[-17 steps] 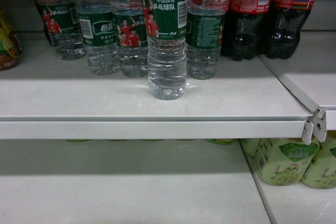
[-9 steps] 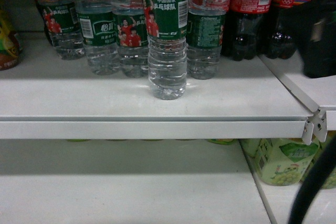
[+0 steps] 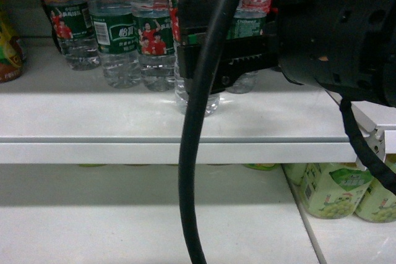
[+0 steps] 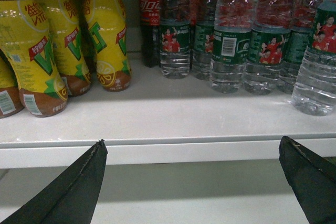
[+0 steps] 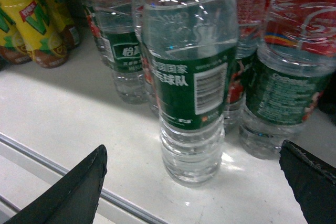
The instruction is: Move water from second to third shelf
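Taking the front water bottle (image 5: 191,87) as our landmark, we start far to its left, where our left claw (image 4: 191,182) hangs released below the shelf edge (image 4: 157,153), fingers spread wide and holding nothing, the yellow drink bottles (image 4: 63,40) above it. The water bottle itself stands upright near the front of the shelf, just ahead of the row of matching water bottles (image 3: 120,35). We judge it full, so fairly heavy, with thin ribbed walls that give under a hard squeeze and a slick label; the labelled middle looks the best place to take it. To its right, our right arm (image 3: 334,35) reaches in level from the side, and the right claw (image 5: 191,187) stands open, fingertips still short of the bottle ahead of them.
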